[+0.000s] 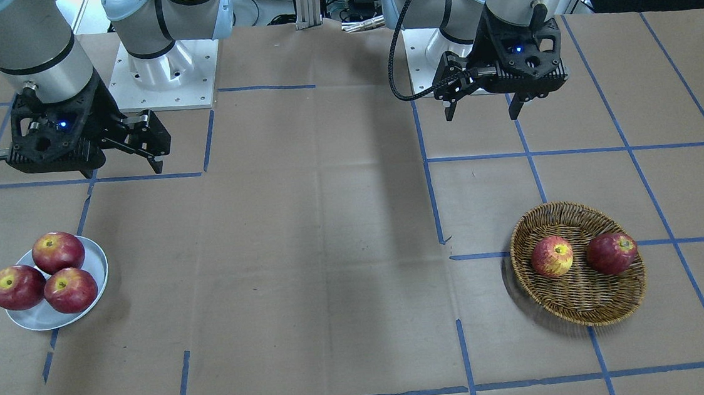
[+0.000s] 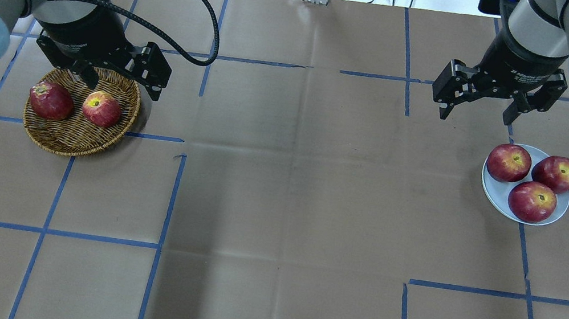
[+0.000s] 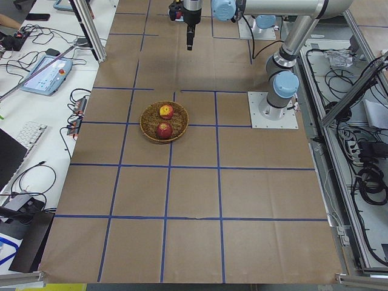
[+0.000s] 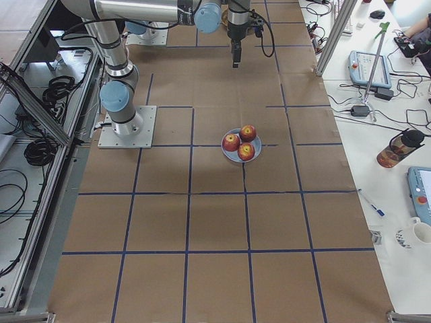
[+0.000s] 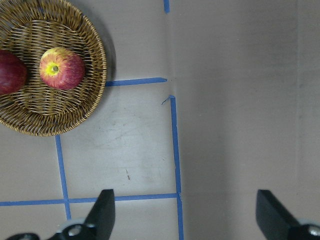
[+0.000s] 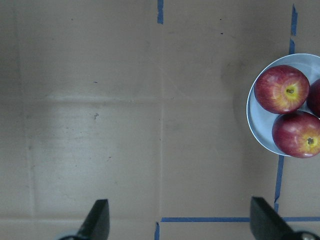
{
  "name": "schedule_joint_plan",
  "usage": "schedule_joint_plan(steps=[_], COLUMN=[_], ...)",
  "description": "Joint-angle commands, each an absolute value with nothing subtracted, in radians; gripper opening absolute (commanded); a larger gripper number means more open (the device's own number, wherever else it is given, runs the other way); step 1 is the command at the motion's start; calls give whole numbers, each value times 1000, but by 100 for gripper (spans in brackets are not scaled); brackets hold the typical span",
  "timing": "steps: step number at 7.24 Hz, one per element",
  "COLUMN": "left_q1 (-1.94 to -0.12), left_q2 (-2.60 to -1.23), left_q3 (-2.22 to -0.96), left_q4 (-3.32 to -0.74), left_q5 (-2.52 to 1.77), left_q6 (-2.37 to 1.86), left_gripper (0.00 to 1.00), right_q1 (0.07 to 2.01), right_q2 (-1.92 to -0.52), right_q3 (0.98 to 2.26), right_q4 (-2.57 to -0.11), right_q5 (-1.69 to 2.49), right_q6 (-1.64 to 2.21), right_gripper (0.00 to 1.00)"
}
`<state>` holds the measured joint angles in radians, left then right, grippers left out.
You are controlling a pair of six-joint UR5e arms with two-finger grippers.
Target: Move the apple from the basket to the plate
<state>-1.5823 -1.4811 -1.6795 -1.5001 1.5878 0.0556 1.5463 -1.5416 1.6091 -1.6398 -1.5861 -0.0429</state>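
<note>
The yellow-streaked apple (image 1: 551, 256) lies in the brown wicker basket (image 1: 581, 319) beside a dark red apple (image 1: 611, 253). Both also show in the overhead view, the streaked apple (image 2: 101, 109) in the basket (image 2: 72, 148), and in the left wrist view (image 5: 62, 68). The white plate (image 1: 41, 320) (image 2: 492, 191) holds three dark red apples. My left gripper (image 1: 482, 114) (image 2: 117, 86) is open and empty, raised above the table behind the basket. My right gripper (image 1: 151, 157) (image 2: 476, 117) is open and empty, raised behind the plate.
Brown paper with a grid of blue tape lines covers the table (image 2: 286, 183). The arm bases (image 1: 160, 74) stand at the robot's edge. A desk with cables, tablets and a cup (image 4: 417, 232) runs along the table's side opposite the arm bases.
</note>
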Motion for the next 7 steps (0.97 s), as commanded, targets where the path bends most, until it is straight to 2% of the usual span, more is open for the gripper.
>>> schedule_joint_plan(steps=[1,4,7], left_q1=[-1582,-1496,-1427], left_q2=[-1475,-1596,-1747], left_q3=[-1699,-1698,-1700], left_q4=[-1503,-1483,-1280], left_q5=[1600,1592,1595], left_q6=[54,67,467], left_gripper=[99,99,99], right_q1=[1546,1546,1546], right_q2=[-1542,-1542,-1542], right_q3=[1609,1609,1609], right_q4=[-1640,-1640,-1640], right_q5=[-1586,-1586,-1586], right_q6=[-43,-43,-43], right_gripper=[100,100,100])
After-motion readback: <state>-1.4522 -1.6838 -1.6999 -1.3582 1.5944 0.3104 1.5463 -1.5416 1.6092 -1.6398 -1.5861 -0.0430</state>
